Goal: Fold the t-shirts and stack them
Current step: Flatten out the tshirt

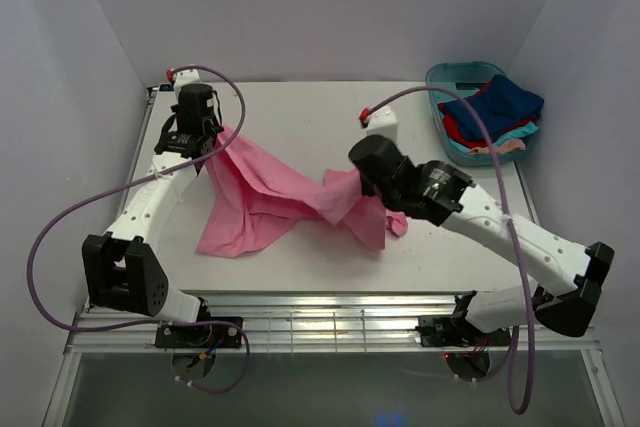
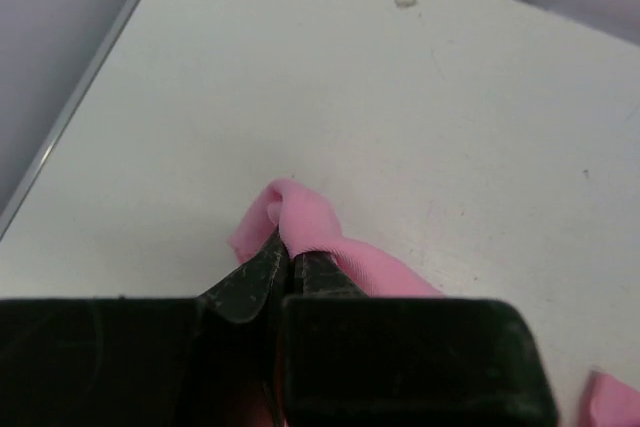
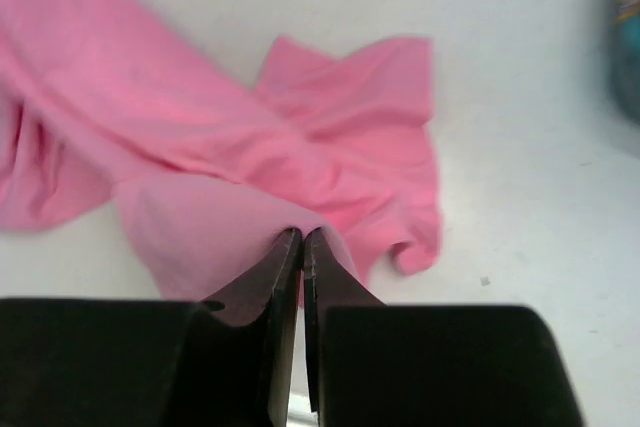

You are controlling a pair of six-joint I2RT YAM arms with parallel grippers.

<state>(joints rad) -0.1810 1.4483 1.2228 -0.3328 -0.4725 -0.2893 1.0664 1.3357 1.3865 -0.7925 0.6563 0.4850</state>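
A pink t-shirt (image 1: 262,197) hangs stretched between my two grippers above the table, its lower part draped on the surface. My left gripper (image 1: 212,143) is shut on one edge of it at the far left; the left wrist view shows the pinched pink cloth (image 2: 305,217) at the fingertips. My right gripper (image 1: 352,179) is shut on the other edge near the table's middle; the right wrist view shows the shirt (image 3: 250,147) spreading away from the closed jaws. The dark blue, red, turquoise and pale pink shirts (image 1: 495,112) lie piled in the tub.
A teal plastic tub (image 1: 447,78) stands at the far right corner of the white table (image 1: 300,107). Grey walls close in the left, back and right sides. Purple cables loop off both arms.
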